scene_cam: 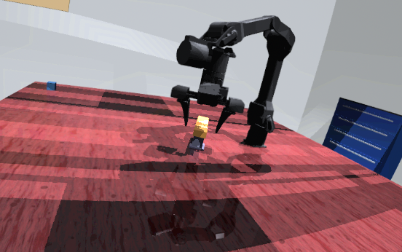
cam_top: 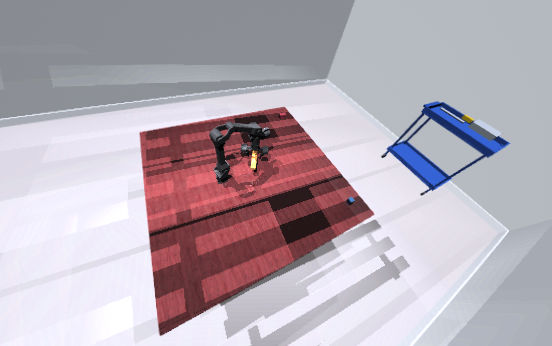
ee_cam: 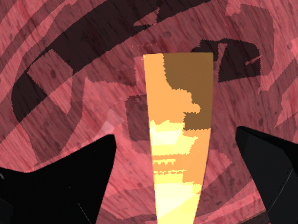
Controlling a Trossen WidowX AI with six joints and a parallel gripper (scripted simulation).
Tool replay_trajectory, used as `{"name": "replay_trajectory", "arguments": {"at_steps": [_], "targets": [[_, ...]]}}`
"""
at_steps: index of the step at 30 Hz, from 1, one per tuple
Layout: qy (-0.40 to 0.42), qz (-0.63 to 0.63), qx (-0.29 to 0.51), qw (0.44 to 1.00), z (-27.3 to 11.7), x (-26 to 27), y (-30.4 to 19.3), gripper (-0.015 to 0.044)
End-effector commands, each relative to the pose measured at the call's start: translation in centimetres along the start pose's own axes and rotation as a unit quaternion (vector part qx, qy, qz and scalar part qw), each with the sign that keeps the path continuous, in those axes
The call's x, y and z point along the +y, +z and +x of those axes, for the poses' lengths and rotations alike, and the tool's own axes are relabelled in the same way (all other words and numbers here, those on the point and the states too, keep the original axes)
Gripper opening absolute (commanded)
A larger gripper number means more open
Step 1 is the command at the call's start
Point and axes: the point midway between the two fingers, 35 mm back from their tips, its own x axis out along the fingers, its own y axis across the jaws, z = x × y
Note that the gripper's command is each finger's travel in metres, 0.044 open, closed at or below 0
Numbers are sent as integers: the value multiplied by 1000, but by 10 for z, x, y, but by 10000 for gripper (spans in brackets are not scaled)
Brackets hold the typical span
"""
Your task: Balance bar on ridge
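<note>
The orange-yellow bar (cam_top: pixel 254 162) (scene_cam: pixel 201 128) (ee_cam: pixel 179 145) lies across the top of the small grey ridge (scene_cam: pixel 196 145), its near end held clear of the red table (cam_top: pixel 215 260) (scene_cam: pixel 109 186). Seen nearly end-on in the exterior view, its exact level cannot be told. The ridge is mostly hidden under the bar. My gripper (scene_cam: pixel 202 129) (ee_cam: pixel 178 137) is wide open, with one finger on each side of the bar and a visible gap on both sides. It holds nothing.
A small blue cube (cam_top: pixel 351 200) (scene_cam: pixel 51 86) lies near one table corner. A small red block (cam_top: pixel 283 115) lies near another. A blue cart (cam_top: pixel 419 164) stands off the table.
</note>
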Motion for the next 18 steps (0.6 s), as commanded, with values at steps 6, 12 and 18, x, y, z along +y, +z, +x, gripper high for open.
{"name": "replay_trajectory", "arguments": {"at_steps": [6, 12, 18], "targets": [[0, 0, 0, 1000, -44, -4, 3, 440], [0, 0, 0, 1000, -100, 0, 0, 440], [0, 0, 0, 1000, -100, 0, 0, 440]]}}
